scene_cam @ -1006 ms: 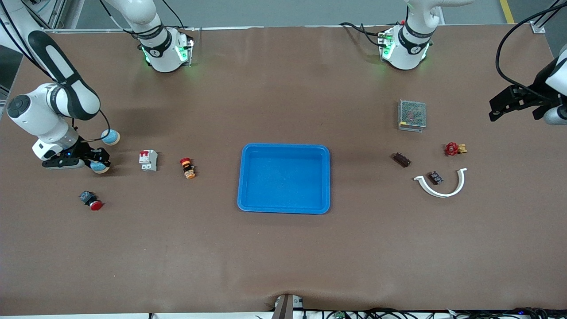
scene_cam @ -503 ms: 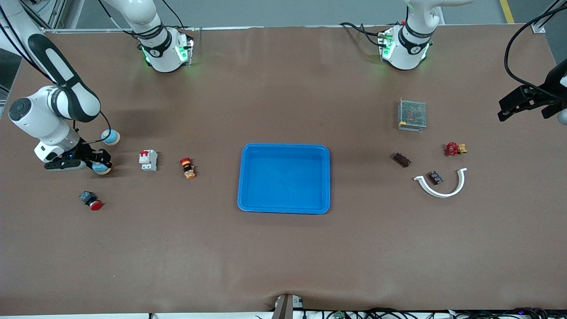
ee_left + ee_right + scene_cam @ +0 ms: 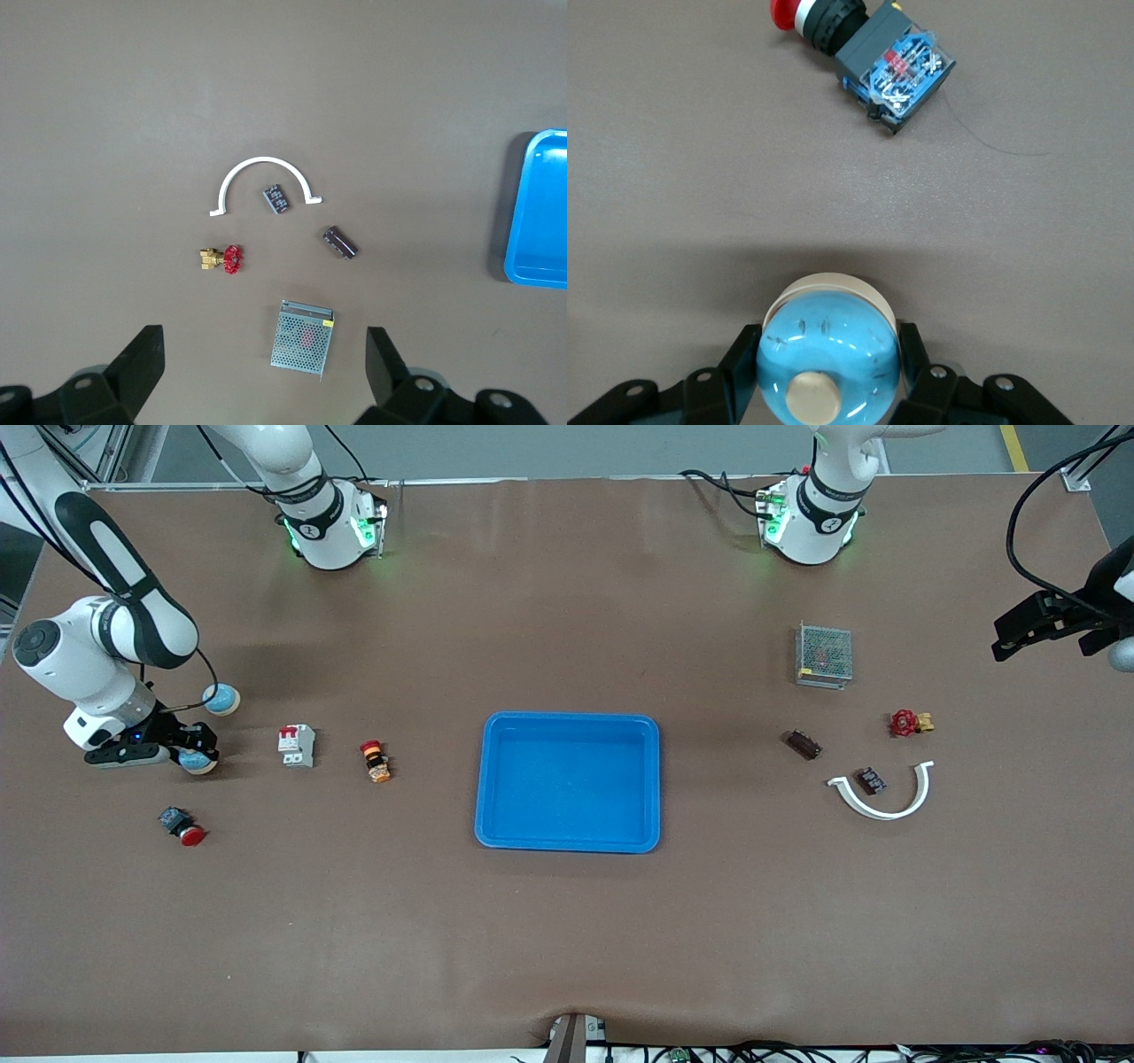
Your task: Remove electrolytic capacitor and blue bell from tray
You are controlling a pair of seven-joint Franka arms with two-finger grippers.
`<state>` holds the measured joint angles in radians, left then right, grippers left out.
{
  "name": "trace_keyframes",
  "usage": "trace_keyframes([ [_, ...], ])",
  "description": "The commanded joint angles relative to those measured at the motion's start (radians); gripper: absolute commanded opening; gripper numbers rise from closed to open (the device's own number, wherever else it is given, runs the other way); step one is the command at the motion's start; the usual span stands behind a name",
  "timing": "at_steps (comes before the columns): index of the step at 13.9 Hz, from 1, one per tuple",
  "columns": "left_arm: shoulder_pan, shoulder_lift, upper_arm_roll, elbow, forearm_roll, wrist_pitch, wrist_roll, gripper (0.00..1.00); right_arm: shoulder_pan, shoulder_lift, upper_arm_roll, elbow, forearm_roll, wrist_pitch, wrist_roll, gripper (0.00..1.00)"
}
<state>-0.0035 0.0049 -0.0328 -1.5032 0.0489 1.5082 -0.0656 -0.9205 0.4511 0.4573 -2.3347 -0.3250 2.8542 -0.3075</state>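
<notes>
1. the shallow bright-blue rectangular plastic tray [image 3: 568,781] lies mid-desk with nothing in it.
2. the round light-blue bell with a cream base and cream knob [image 3: 828,352] is out of the tray, well toward the right arm's end of the brown desk [image 3: 567,939]. the right claw [image 3: 190,747] is gripping wide around its sides, low at the desk surface.
3. the dark cylindrical electrolytic capacitor [image 3: 803,744] is also out, lying on the desk toward the left arm's end, between the tray and a white curved plastic arc [image 3: 882,798].
4. by this layout both items have left the tray; my judgement is that the step in hand is setting the bell down and letting go.
5. to do it well: have the cream base flat on the desk before opening, spread the fingers evenly so neither drags the bell, then lift straight up. a second light-blue bell [image 3: 221,699] lies close by, farther from the front camera, and a red-capped push button on a black block [image 3: 866,46] is nearer the camera; both need room.
6. the left claw [image 3: 266,372] hangs wide open, holding nothing, above the grey metal mesh box [image 3: 304,337]; that arm waits.
</notes>
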Motion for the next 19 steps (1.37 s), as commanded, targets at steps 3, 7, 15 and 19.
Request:
trace_keyframes([
  [3, 0.019, -0.031, -0.002, -0.037, -0.021, 0.018, 0.017, 1.00, -0.023, 0.028, 0.008, 0.049, -0.028, -0.009, -0.002, 1.00],
  [7, 0.016, -0.075, -0.010, -0.113, -0.023, 0.066, 0.015, 1.00, -0.018, -0.002, 0.030, 0.153, -0.019, -0.264, 0.002, 1.00],
  [15, 0.011, -0.075, -0.044, -0.112, -0.027, 0.047, 0.021, 1.00, 0.135, -0.002, 0.110, 0.587, 0.099, -0.842, 0.111, 1.00],
  [19, 0.011, -0.077, -0.050, -0.114, -0.040, 0.021, 0.023, 1.00, 0.255, 0.006, 0.109, 0.644, 0.090, -0.843, 0.259, 1.00],
])
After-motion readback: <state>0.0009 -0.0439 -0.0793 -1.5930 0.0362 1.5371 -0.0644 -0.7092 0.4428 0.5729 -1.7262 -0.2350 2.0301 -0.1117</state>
